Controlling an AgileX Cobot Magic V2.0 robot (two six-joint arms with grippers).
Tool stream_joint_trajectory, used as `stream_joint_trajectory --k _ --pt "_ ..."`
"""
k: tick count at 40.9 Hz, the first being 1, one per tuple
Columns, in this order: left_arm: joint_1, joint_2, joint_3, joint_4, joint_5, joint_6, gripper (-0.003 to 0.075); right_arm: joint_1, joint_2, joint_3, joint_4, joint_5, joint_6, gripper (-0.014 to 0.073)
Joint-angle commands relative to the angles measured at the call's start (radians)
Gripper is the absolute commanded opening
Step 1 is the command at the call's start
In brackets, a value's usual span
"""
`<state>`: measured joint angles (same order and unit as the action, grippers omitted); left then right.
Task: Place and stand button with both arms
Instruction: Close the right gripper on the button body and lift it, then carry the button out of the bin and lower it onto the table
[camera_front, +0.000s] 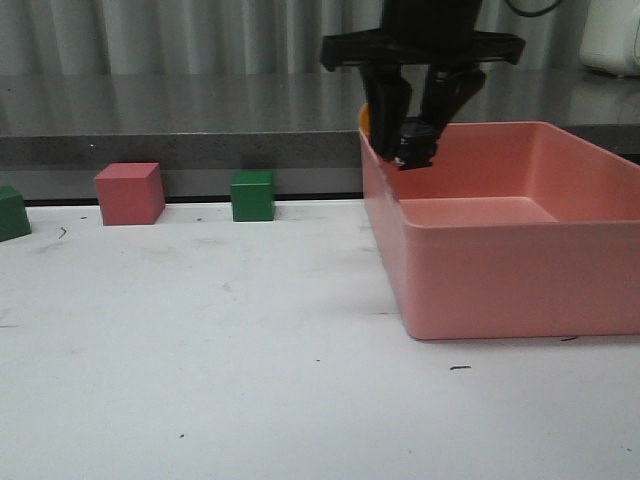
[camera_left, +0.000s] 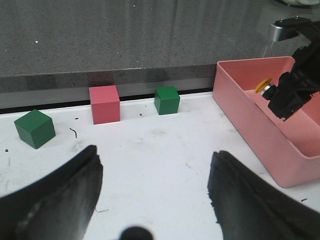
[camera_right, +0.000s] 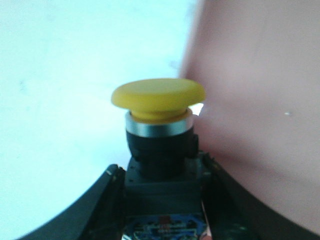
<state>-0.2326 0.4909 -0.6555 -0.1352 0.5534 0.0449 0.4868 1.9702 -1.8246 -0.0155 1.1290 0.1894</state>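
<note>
I read the right tool (camera_front: 418, 150) at the upper centre-right of the front frame, hanging over the far-left corner of the pink bin (camera_front: 500, 290). Its fingers are closed on the base of the button (camera_right: 159, 135) — the right wrist view shows the black block clamped between both fingers, yellow cap pointing away from the tool. In the left wrist view the button (camera_left: 265, 87) sits at the right edge of the frame, above the bin interior and clear of its floor.

The left tool (camera_left: 155, 195) fills the lower part of its own view, fingers spread wide, nothing between them, above the white bench (camera_front: 200, 350).

Along the bench's far edge, upper left of the front frame: a pink cube (camera_front: 129, 193) and two green cubes (camera_front: 252, 195).
</note>
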Motion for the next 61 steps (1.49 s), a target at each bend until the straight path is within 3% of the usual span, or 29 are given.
stream_joint_trajectory --k 1,13,25,34,56,61 --pt "-0.009 0.010 -0.033 -0.014 -0.075 -0.006 0.0439 0.061 -0.065 -0.032 -0.005 -0.006 0.043 0.0265" --pt "-0.009 0.010 -0.033 -0.014 -0.075 -0.006 0.0439 0.246 -0.034 -0.032 -0.014 -0.023 0.270 0.0265" --pt "-0.009 0.010 -0.033 -0.014 -0.075 -0.006 0.0439 0.293 0.076 -0.046 -0.012 -0.083 0.533 0.0265" --pt "-0.009 0.010 -0.033 -0.014 -0.075 -0.006 0.0439 0.299 0.145 -0.069 0.016 -0.166 0.587 0.0265" --pt "-0.009 0.010 -0.033 -0.014 -0.075 -0.006 0.0439 0.302 0.283 -0.166 0.054 -0.175 0.609 0.0271" --pt "-0.009 0.010 -0.033 -0.014 -0.075 -0.006 0.0439 0.303 0.281 -0.170 0.056 -0.190 0.609 0.0365"
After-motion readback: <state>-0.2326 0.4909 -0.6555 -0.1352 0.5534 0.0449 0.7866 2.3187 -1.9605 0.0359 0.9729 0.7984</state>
